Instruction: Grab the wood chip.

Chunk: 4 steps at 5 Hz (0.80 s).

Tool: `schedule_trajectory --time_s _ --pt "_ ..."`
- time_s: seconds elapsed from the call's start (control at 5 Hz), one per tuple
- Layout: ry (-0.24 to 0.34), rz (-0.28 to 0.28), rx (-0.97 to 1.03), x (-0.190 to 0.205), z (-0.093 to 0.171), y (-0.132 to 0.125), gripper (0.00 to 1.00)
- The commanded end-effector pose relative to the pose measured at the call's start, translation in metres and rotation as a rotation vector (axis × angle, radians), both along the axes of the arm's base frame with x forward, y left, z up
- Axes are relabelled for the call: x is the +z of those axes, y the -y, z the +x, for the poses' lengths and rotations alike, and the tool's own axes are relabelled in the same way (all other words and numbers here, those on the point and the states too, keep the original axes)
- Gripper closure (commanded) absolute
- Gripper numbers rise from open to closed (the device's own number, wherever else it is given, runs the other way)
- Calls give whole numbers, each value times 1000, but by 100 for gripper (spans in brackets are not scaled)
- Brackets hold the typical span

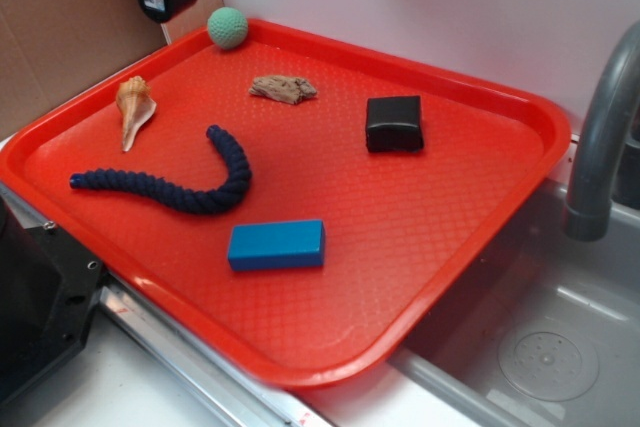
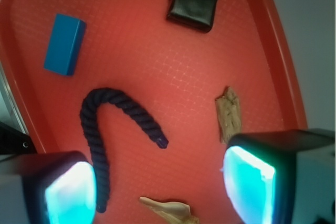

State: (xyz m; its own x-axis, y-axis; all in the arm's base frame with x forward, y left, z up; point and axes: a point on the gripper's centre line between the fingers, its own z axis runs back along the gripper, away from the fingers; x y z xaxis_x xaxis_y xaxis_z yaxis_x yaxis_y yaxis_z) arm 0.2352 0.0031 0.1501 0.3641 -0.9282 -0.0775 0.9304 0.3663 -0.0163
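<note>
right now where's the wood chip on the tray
In the exterior view the wood chip lies flat near the red tray's far edge, between the green ball and the black box, apart from both.

The wood chip lies on the red tray with bare tray surface all around it. The green ball sits near the far rim, apart from the chip. The black box stands off to one side, the seashell to the other, and the dark blue rope curves in front, none touching it. The blue block is well apart. In the wrist view the gripper hangs above with its fingers spread wide; nothing lies between the pads.
</note>
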Motion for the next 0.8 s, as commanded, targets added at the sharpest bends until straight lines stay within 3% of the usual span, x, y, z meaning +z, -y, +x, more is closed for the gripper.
schedule_trajectory --time_s 0.0,0.2,0.4,0.6 --pt "99 20 33 5 20 -4 0" --pt "186 6 157 15 54 -26 0" --pt "175 3 170 6 70 -40 0" --pt "104 7 92 -28 61 -56 0"
